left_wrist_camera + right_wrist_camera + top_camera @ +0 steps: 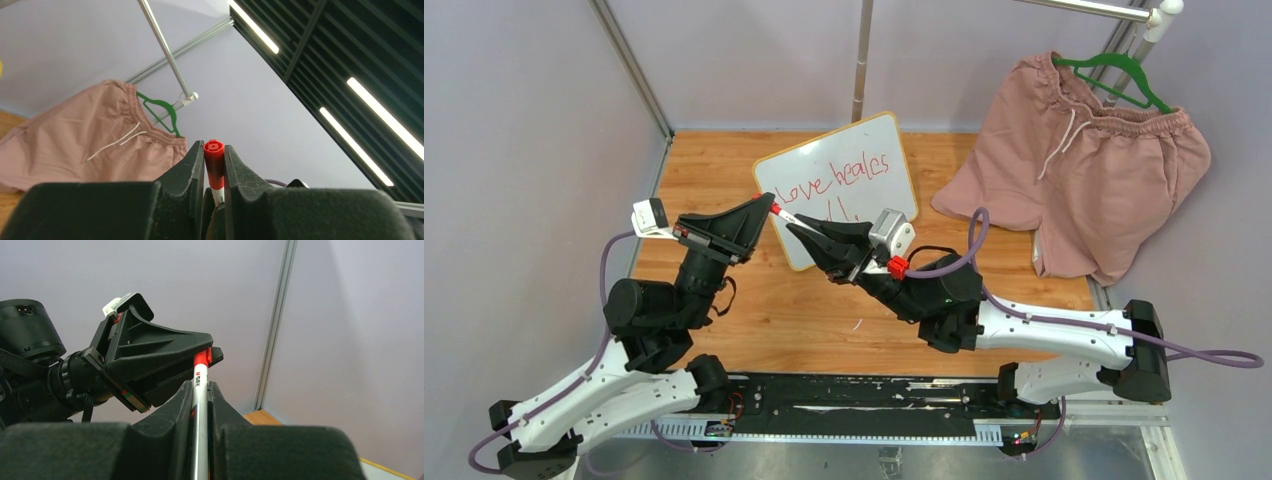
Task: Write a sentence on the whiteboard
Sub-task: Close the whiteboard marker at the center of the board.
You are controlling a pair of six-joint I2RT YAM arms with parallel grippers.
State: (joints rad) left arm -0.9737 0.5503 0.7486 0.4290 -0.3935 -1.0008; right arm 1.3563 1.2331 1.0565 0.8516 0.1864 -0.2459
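The whiteboard point(864, 160), white with a thin yellow frame, lies at the back middle of the wooden table. The sentence point(836, 178) on it is red cursive, about "love heales", with a few strokes of a second line under it. In front of the board's lower left corner both grippers hold one marker point(782, 214) above the table. My left gripper point(769, 204) point(214, 148) is shut on the marker's red cap end point(214, 157) point(201, 359). From the other side my right gripper point(794, 227) point(200, 386) is shut on its white barrel point(199, 405).
Pink shorts point(1084, 170) on a green hanger point(1114, 70) lie at the back right, reaching onto the table. A metal upright point(861, 60) stands behind the board. A black rail point(864, 395) runs along the near edge between the arm bases.
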